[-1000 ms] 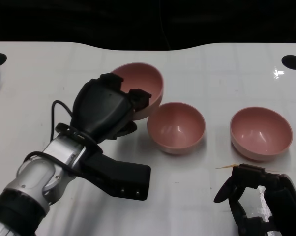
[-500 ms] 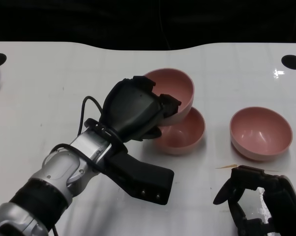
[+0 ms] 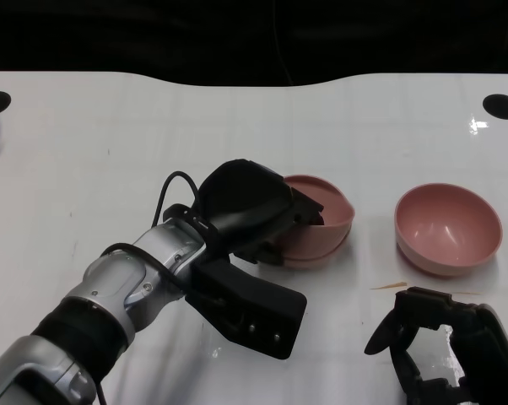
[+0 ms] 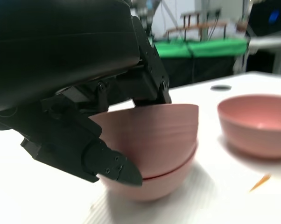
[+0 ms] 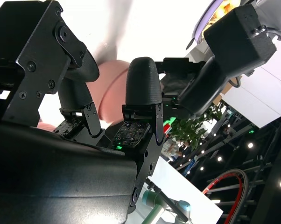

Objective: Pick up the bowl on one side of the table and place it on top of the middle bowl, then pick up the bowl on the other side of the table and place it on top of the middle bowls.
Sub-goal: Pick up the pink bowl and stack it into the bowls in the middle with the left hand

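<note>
Risk, as we judge it: our left hand point(image 3: 252, 213) grips carried pink bowl point(image 3: 326, 204) by near rim; bowl sits slightly tilted in middle bowl point(image 4: 150, 182), so uneven release could leave it cocked or drag the stack sideways on surface point(image 3: 110, 143).

Carried bowl lies nested in middle bowl, under our fingers point(image 4: 105, 163).

Right-side bowl point(image 3: 447, 228) stands apart, just beyond our right hand point(image 3: 444, 342), which is empty with fingers apart.

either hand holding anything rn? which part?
Left hand grips the upper pink bowl at its rim and side wall, seated in the middle bowl. Right hand holds nothing.
</note>
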Motion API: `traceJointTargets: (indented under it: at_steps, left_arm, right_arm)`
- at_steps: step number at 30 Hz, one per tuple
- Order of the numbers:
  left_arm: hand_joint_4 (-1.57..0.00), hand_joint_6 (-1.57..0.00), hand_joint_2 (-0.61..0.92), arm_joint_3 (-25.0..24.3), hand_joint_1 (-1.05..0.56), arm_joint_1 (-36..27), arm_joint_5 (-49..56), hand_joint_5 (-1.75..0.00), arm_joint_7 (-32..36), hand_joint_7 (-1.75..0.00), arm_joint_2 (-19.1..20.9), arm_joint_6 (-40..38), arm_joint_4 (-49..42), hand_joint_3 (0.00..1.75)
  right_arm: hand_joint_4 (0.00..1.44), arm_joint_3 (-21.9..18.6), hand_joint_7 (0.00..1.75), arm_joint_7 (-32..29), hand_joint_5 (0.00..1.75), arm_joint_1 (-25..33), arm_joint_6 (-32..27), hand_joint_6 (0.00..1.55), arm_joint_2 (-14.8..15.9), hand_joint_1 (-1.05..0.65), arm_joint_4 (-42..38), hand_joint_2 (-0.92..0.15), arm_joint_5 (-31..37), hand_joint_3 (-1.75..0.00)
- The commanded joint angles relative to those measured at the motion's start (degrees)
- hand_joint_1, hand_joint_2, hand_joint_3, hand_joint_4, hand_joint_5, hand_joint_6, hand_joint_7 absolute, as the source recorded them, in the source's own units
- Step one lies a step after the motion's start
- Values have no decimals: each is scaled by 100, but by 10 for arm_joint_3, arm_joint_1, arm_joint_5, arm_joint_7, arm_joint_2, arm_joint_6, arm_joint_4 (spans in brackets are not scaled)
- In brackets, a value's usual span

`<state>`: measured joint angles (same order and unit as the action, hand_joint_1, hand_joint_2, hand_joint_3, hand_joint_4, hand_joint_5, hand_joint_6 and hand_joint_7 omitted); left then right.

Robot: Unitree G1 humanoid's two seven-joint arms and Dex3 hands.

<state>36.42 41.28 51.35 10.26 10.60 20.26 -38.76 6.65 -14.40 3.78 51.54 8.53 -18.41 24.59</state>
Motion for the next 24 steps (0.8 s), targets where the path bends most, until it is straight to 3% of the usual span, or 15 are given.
traceJointTargets:
  at_steps: [1, 6, 11, 24]
  left_arm:
    - [-28, -37, 92, 8, -53, 8, 14, -35, -27, 0, 10, -24, 15, 17]
    - [-3, -20, 92, 13, -72, 0, 26, -27, -44, 0, 19, -52, 42, 27]
    - [0, -9, 92, 11, -86, -14, 28, -11, -47, -1, 29, -63, 70, 43]
    - [0, -4, 92, 6, -80, -95, 22, -7, -28, 0, 39, -66, 115, 39]
  right_arm:
    - [87, -4, 122, -2, 158, 2, 2, 90, 5, 25, 5, -10, -1, -161]
    - [87, -4, 122, -2, 157, 1, 1, 91, 5, 24, 4, -10, -2, -162]
    - [88, -3, 123, 1, 158, 1, 3, 91, 5, 23, 3, -10, -7, -163]
    - [88, -3, 123, -3, 158, 1, 2, 91, 3, 23, 5, -10, -4, -161]
